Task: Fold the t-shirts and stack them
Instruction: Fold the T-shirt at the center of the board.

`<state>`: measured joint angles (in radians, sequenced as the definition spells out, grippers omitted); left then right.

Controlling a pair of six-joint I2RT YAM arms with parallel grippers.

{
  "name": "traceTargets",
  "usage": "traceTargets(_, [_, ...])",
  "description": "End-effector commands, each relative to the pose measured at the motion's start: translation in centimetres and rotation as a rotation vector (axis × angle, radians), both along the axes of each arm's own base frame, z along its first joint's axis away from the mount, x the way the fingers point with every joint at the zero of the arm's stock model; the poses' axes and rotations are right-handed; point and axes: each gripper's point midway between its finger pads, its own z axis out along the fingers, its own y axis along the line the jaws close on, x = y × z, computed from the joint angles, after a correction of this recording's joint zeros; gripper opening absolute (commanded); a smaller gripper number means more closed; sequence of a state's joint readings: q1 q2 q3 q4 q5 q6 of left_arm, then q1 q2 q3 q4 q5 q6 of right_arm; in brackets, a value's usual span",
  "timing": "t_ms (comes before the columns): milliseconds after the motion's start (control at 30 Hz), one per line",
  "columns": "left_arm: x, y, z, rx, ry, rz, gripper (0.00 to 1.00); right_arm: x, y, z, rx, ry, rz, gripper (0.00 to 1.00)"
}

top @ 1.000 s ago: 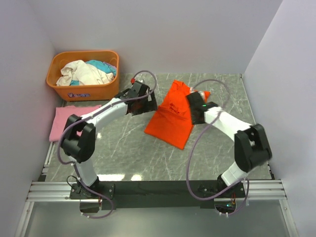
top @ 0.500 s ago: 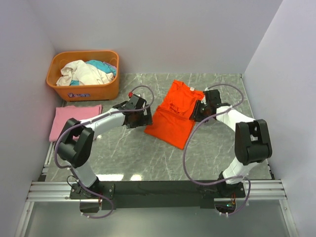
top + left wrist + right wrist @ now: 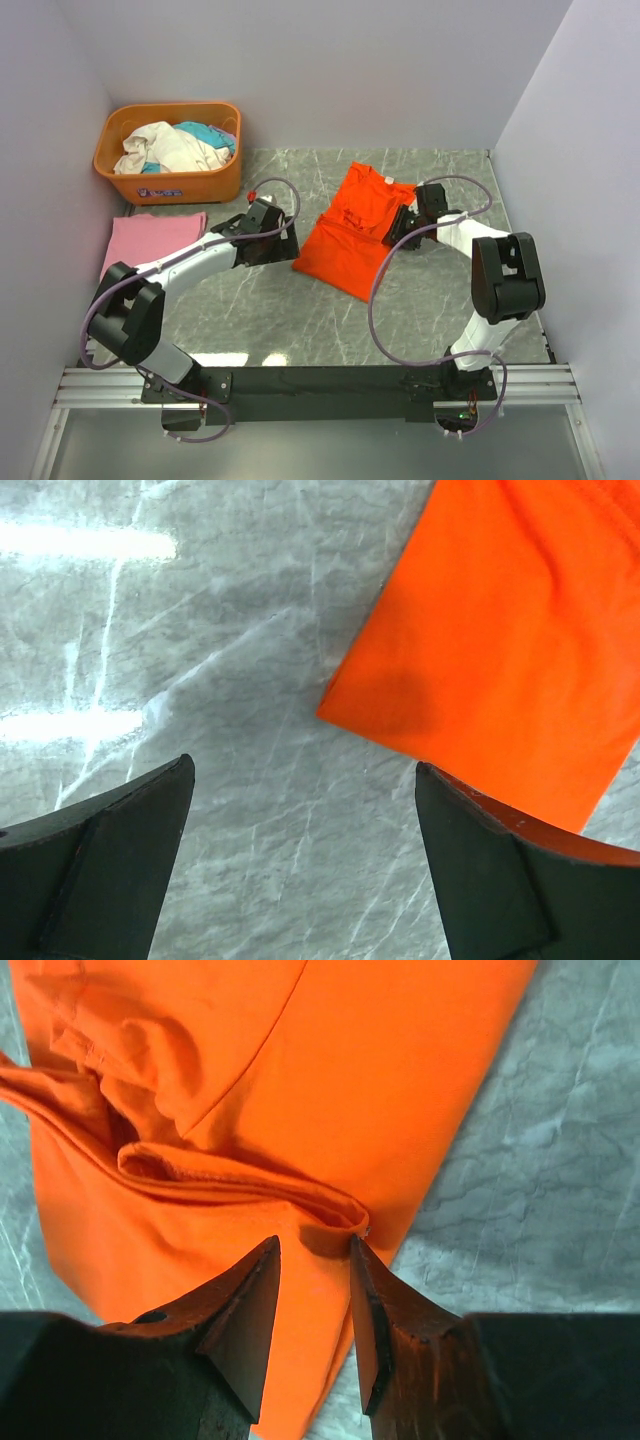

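While the light pink cloth t-shirt (image 3: 150, 243) lies folded at the left, the left gripper (image 3: 300, 810) hangs wide apart beside the bright orange-red cloth t-shirt (image 3: 348, 240), mid-table and seemingly half-folded. The right gripper (image 3: 312, 1250) straddles its bunched edge, grip unclear. Stacking remains.

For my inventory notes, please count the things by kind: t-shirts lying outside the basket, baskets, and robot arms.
T-shirts outside the basket: 2 (orange-red t-shirt, pink t-shirt)
Baskets: 1 (orange basket; the clothes in it cannot be counted)
Robot arms: 2 (left arm, right arm)
Total: 5
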<state>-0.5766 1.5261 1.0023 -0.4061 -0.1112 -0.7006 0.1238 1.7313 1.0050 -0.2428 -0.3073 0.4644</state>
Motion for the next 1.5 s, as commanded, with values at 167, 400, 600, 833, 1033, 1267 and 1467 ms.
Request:
traceTargets(167, [0.0,0.3,0.7,-0.011,-0.032,0.024,0.97,0.3,-0.8,-1.4,-0.005,0.005,-0.048,0.38])
traceTargets(400, [-0.2,0.4,0.7,-0.008,-0.03,0.026,0.97,0.4,-1.1,-0.6,-0.01,-0.013,-0.056,0.01])
traceTargets(600, [-0.1,0.6,0.8,-0.007,-0.035,0.028,0.96,0.4,-1.9,1.6,-0.043,-0.061,-0.076,0.0])
traceTargets(833, [-0.3,0.3,0.2,-0.007,-0.018,0.018,0.97,0.0,-2.6,1.5,-0.074,-0.05,-0.099,0.0])
traceTargets(1033, [-0.2,-0.1,-0.4,-0.01,0.004,0.01,0.92,-0.6,-3.5,-0.7,-0.104,0.014,-0.142,0.02])
traceTargets(1267, [0.3,-0.8,-1.0,-0.019,0.024,0.004,0.86,-0.4,-4.8,-1.4,-0.163,0.04,-0.173,0.23])
traceTargets(1467, [1.4,-2.1,-0.6,-0.049,0.026,-0.006,0.86,-0.7,-5.0,1.8,-0.159,-0.022,-0.196,0.37])
